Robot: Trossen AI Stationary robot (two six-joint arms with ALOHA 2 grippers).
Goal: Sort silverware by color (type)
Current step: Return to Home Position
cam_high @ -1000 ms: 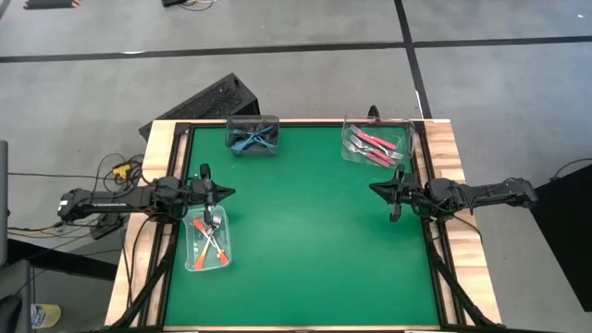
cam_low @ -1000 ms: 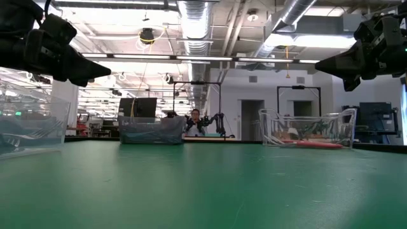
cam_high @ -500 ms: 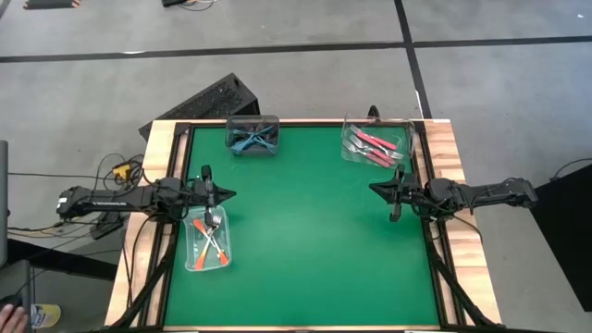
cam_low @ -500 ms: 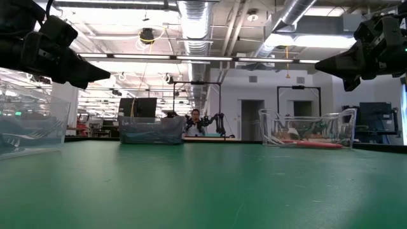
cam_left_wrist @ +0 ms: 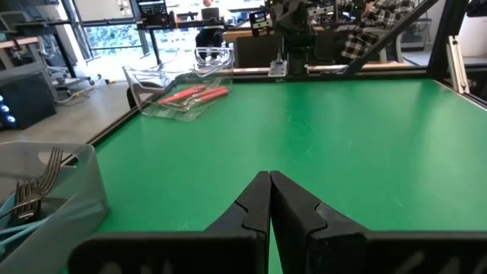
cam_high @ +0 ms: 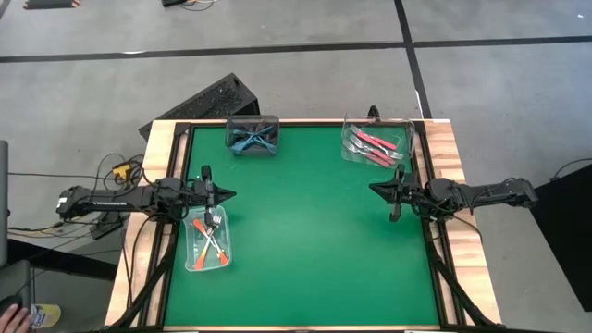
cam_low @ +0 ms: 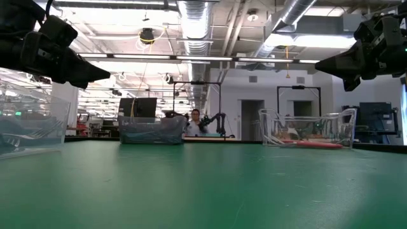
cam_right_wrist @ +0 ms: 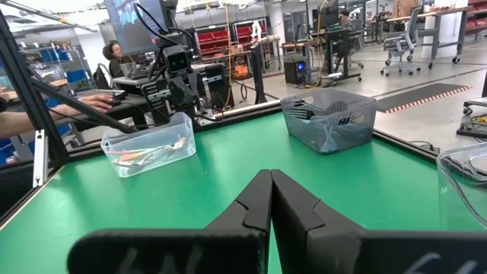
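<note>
The forks lie sorted in three clear containers. Blue-teal forks (cam_high: 252, 140) fill the container at the far edge, pink-red forks (cam_high: 375, 145) the one at the far right corner, orange forks (cam_high: 214, 243) the one at the left edge. My left gripper (cam_high: 229, 193) hovers shut above the table's left side, just beyond the orange container, holding nothing. My right gripper (cam_high: 374, 188) hovers shut at the right side, near the pink-red container, also holding nothing. In the left wrist view the shut fingers (cam_left_wrist: 270, 183) point across the mat; the right wrist view shows the same (cam_right_wrist: 271, 180).
The green mat (cam_high: 305, 231) lies bare between the arms. A wooden frame (cam_high: 449, 139) borders the table. A dark case (cam_high: 217, 97) sits on the floor past the far left corner. People sit in the room beyond (cam_low: 194, 119); a bare hand shows past the left edge.
</note>
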